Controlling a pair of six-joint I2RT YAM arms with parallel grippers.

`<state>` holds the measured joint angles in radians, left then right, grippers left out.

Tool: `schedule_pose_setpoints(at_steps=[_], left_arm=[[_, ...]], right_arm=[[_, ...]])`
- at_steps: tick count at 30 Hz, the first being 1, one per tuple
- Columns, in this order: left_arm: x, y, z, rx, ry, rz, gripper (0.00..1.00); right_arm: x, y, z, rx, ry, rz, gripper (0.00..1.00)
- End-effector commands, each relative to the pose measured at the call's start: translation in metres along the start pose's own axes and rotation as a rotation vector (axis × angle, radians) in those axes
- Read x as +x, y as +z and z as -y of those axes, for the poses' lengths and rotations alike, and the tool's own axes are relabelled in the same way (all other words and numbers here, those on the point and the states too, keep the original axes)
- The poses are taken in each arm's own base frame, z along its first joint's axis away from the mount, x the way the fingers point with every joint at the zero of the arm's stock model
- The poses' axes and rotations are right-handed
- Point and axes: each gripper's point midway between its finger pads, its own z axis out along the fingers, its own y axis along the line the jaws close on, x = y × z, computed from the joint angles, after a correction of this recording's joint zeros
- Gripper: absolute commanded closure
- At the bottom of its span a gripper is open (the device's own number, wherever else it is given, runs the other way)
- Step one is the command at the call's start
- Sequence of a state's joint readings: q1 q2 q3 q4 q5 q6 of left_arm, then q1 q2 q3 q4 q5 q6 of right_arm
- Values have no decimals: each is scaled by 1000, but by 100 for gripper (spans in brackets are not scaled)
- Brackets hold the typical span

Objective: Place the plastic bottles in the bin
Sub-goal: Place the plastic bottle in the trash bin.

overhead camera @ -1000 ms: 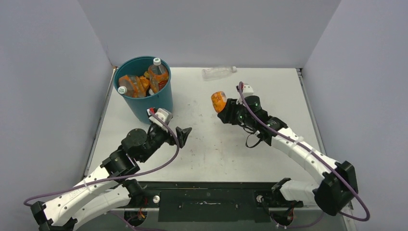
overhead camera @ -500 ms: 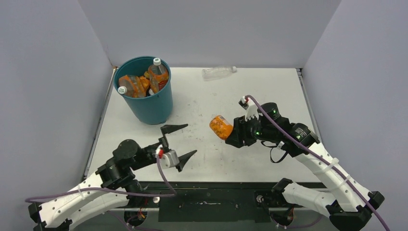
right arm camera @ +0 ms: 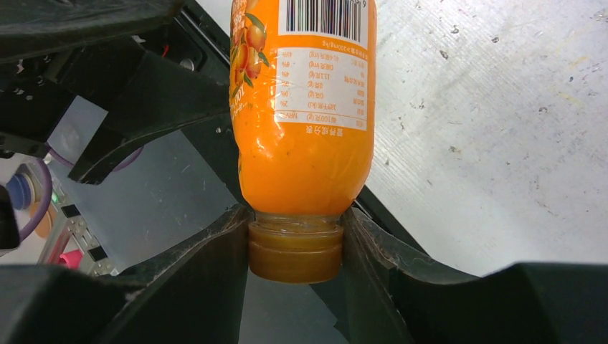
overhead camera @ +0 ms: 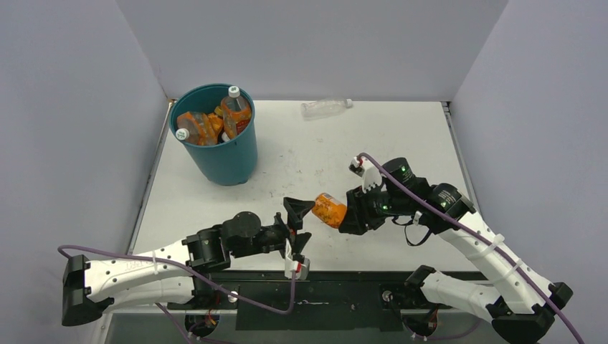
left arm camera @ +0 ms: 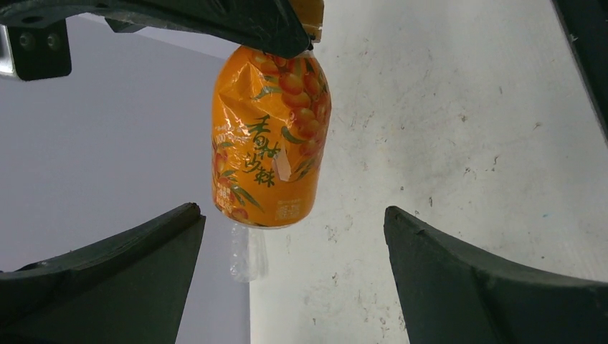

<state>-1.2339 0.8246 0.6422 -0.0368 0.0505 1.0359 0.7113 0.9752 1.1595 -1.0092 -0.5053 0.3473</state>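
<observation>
My right gripper is shut on the neck of an orange bottle, held above the table's near middle. The bottle fills the right wrist view, pinched at its neck between my fingers. My left gripper is open just left of the bottle; in the left wrist view the bottle's base hangs ahead of the spread jaws without touching them. The teal bin stands at the far left with several orange-labelled bottles inside. A clear bottle lies at the far edge and shows in the left wrist view.
Grey walls enclose the white table on three sides. A dark rail runs along the near edge between the arm bases.
My left gripper swung right from the table's near left up to the orange bottle. My right gripper carried the bottle up and toward the near edge.
</observation>
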Motion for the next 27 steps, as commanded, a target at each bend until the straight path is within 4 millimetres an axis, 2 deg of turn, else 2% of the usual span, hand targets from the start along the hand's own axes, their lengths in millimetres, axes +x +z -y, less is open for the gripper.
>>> schedule_pose_setpoints(at_steps=[1,7,12,23,24,27], left_arm=[[-17,2,-40,-101,95,18,4],[-15,21,-43,-84,124,-6,0],[-5,36,-38,-73,107,-46,13],[-6,41,-27,-93,51,-17,66],[-7,41,-26,-93,46,-11,68],[-11,42,-23,-89,24,11,75]], right_arm=[[-5,1,-9,-21,-35,13,95],[-2,10,-18,-36,-65,-9,95],[-3,12,-29,-48,-87,-4,95],[-15,3,-38,-71,-94,62,95],[-17,3,-39,-73,-93,74,91],[-24,-2,-44,-88,-94,117,45]])
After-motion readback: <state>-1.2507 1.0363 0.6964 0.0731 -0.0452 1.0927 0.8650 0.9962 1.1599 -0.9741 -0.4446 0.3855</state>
